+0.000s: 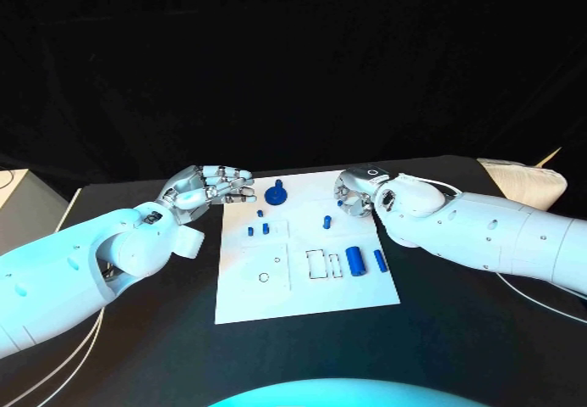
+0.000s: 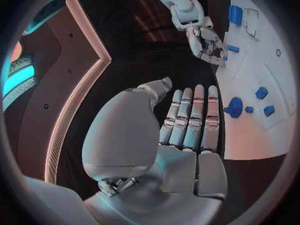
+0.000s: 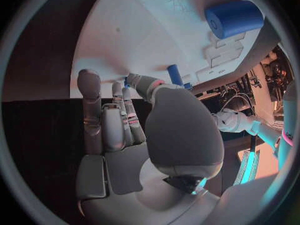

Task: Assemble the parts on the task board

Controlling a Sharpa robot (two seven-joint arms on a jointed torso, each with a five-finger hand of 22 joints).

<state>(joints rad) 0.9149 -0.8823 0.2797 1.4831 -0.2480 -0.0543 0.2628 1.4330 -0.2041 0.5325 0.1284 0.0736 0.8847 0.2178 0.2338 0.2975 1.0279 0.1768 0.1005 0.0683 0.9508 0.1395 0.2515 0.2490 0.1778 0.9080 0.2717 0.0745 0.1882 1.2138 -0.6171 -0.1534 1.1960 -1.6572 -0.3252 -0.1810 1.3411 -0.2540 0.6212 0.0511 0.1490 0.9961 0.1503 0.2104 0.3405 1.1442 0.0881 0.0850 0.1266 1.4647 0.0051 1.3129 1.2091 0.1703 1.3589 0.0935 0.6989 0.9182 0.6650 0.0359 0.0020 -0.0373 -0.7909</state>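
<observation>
Parts [image 1: 356, 260], eight blue, lie on the task board [image 1: 306, 297]; left robot hand [image 1: 210, 186] and right robot hand [image 1: 362, 192] hold nothing, fingers apart.

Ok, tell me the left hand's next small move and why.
Probably reach the left hand right and down onto the round blue part beside it: the hand holds nothing, fingers straight, at the task board's far left corner, and that part lies nearest.

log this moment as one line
left hand: open, board's far-left corner | right hand: mostly closed, far-right edge | task board: parts loose
</observation>
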